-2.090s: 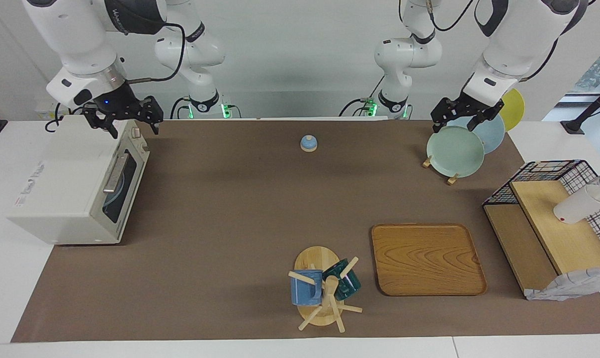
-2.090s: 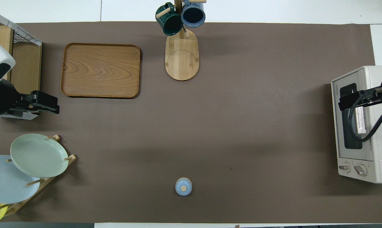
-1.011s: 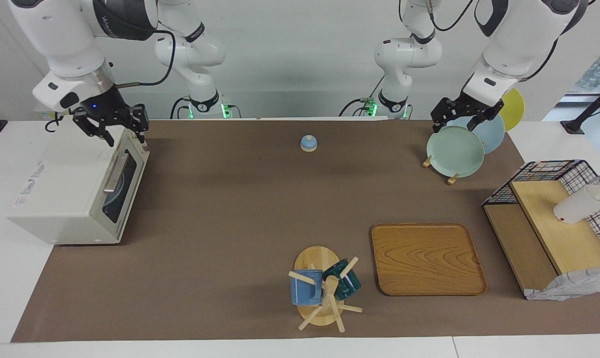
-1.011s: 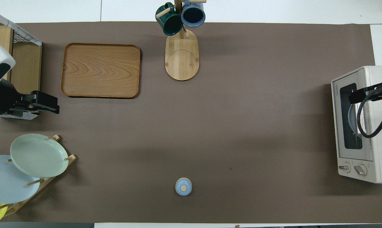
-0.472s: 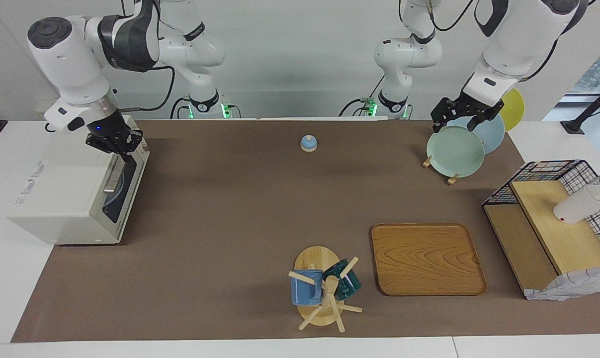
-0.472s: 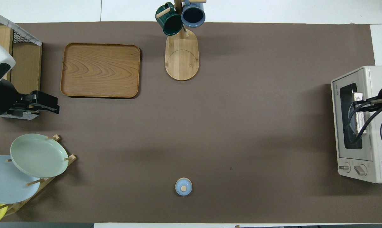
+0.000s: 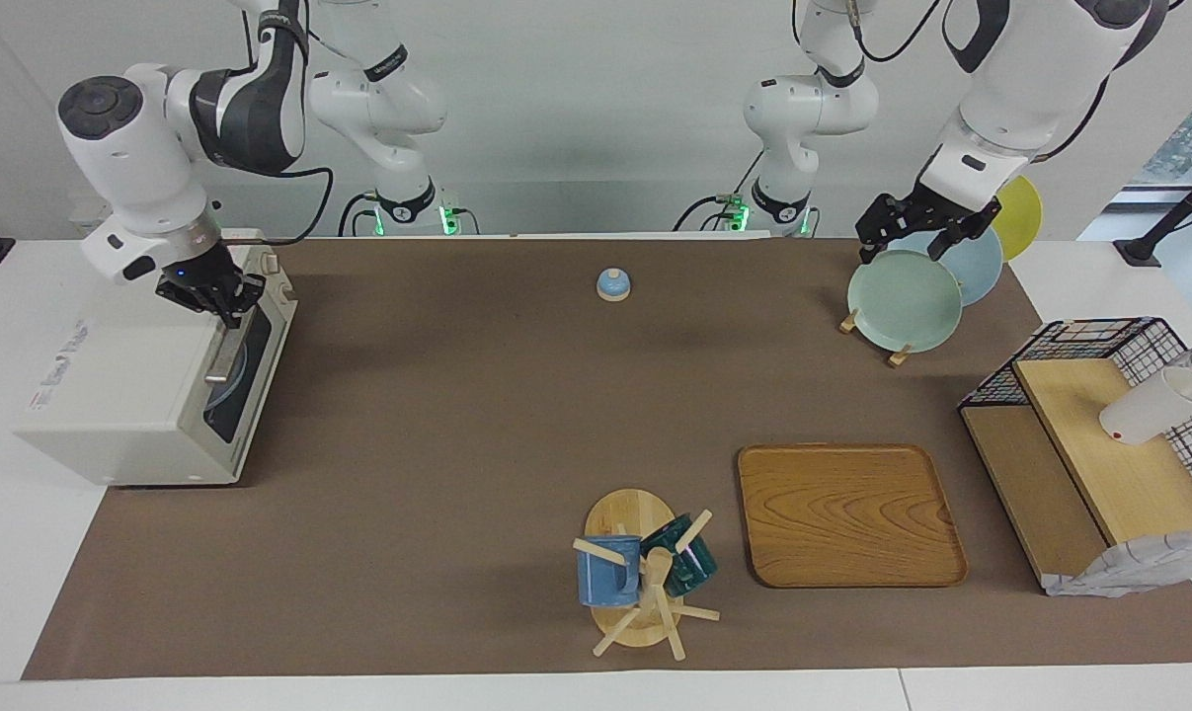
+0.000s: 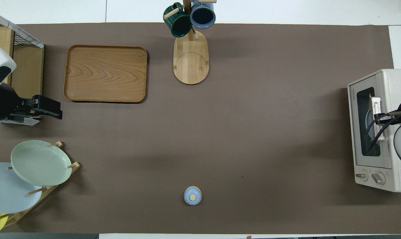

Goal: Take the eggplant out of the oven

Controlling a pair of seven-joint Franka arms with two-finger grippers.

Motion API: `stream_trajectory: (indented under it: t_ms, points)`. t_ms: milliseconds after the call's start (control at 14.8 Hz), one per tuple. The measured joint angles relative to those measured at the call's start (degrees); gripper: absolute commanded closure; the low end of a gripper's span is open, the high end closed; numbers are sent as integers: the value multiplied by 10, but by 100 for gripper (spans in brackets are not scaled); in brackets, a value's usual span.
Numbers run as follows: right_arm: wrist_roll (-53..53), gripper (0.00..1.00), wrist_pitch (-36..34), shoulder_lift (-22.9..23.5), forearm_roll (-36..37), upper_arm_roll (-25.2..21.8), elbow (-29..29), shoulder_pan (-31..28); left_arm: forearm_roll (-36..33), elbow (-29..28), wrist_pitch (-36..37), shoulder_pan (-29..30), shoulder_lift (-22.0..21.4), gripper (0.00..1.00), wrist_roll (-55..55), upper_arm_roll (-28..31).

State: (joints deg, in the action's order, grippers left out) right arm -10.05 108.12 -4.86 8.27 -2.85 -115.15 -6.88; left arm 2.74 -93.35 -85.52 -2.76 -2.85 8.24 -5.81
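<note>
The right gripper [image 7: 228, 314] has dropped from above the oven [image 7: 131, 385] and clamped shut on the door's silver handle [image 7: 226, 346], so opening comes next, the eggplant unseen inside; the left gripper [image 7: 917, 237] waits wide beside the plate rack [image 7: 877, 341].

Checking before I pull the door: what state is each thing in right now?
oven: door closed, pale plate showing through the glass
right hand: shut, at the oven's door handle
left hand: open, waiting beside the plate rack
eggplant: not visible
wooden tray: bare
</note>
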Motion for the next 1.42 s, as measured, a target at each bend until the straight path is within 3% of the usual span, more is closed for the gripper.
stream_trajectory:
  t_ms: [809, 1011, 1416]
  points:
    - [0, 100, 25, 1, 7, 1, -26, -7, 0, 0, 0, 0, 0, 0, 0, -2]
    - [33, 100, 28, 1, 7, 4, -36, 25, 0, 0, 1, 0, 0, 0, 0, -1]
    - [107, 100, 139, 40, -8, 14, -96, 89, 0, 0, 1, 0, 0, 0, 0, -1]
